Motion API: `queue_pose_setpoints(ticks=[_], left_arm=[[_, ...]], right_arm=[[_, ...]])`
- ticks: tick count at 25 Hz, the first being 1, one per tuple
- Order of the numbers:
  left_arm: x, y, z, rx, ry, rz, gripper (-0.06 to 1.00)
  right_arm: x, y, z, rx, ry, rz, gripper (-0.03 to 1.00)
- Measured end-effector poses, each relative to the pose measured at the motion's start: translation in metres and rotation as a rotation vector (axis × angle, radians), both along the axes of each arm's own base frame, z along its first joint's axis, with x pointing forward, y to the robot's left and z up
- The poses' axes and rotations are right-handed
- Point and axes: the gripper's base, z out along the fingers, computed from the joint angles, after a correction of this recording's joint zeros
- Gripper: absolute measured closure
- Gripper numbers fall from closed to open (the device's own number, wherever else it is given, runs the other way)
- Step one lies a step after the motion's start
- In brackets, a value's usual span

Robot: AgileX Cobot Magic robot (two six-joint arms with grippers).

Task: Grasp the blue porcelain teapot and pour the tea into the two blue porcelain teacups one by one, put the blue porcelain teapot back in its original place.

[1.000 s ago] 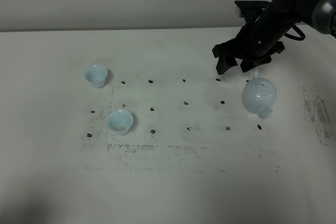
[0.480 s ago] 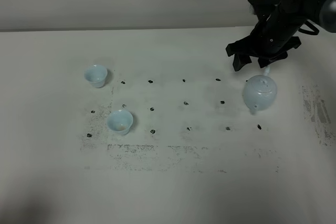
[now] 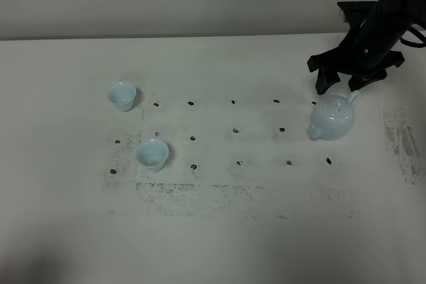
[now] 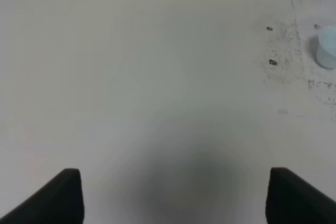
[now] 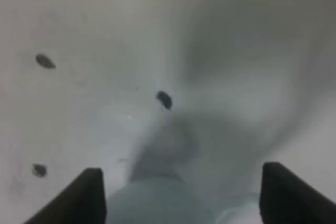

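Teapot (image 3: 331, 119) upright — right pincer (image 3: 339, 86) nearby

- In the exterior high view the light is soft, even and rather dim; the white bench (image 3: 213, 244) looks greyish, with no glare.
- The blue porcelain teapot (image 3: 332, 119) and the 2 teacups (image 3: 122, 95) (image 3: 152, 153) throw only faint, short shadows; the lower left corner of this view darkens.
- In the left wrist view a broad, soft grey shadow lies on the bench between the fingers of the left tool (image 4: 176, 187), which are dark and blurred.
- The right wrist view is heavily out of focus: the teapot is a pale blur by the right tool (image 5: 186, 187), the black marks (image 5: 164, 99) are smeared, and a wide grey shadow spreads over the bench.
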Motion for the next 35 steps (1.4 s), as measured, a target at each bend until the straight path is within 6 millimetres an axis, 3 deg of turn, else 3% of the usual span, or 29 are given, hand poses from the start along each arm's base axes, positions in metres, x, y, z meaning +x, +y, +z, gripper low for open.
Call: queue_pose_setpoints(ticks=[15,25,35], left_arm=[[0.000,0.000,0.000,0.000,0.000,0.000,0.26],[0.000,0.000,0.000,0.000,0.000,0.000,0.26],[0.000,0.000,0.000,0.000,0.000,0.000,0.26]], right_arm=[[-0.007,-0.006,-0.001,-0.006,0.084,-0.001,0.38],[0.008,-0.007,0.011,-0.015,-0.058,-0.012,0.38],[0.008,-0.051,0.014,-0.167,-0.031,-0.078,0.38]])
